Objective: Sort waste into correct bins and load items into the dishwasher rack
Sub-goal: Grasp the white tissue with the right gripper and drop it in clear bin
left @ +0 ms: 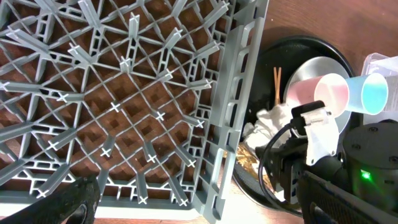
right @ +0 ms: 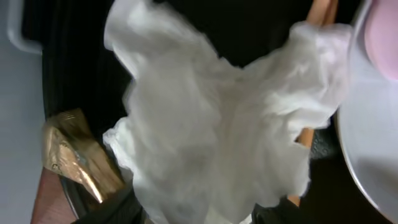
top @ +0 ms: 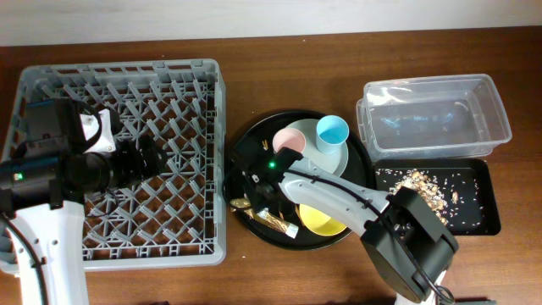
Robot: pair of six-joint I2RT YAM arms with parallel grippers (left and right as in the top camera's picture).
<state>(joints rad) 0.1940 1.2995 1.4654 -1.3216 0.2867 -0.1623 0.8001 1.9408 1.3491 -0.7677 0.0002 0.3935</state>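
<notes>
On the right of the overhead view, tan crumbly food scraps (top: 423,182) lie in the shallow black rectangular tray (top: 491,212), and the clear rectangular plastic tub (top: 500,127) looks empty. At left, the large grey lattice dishwasher rack (top: 51,246) holds nothing.

Remaining on the large round black tray (top: 254,135):
- crumpled white paper tissue (right: 211,124)
- gold-brown foil wrapper strip (right: 74,155)
- small pink cup (top: 290,140)
- small light-blue cup (top: 332,130)
- yellow bowl (top: 320,222)
- pale round plate (top: 334,161)
- thin wooden chopsticks (left: 277,84)

The right gripper (right: 193,214) straddles the tissue; whether its jaws are clamped cannot be told. The left gripper (top: 152,157) hovers over the rack, its jaws open.
</notes>
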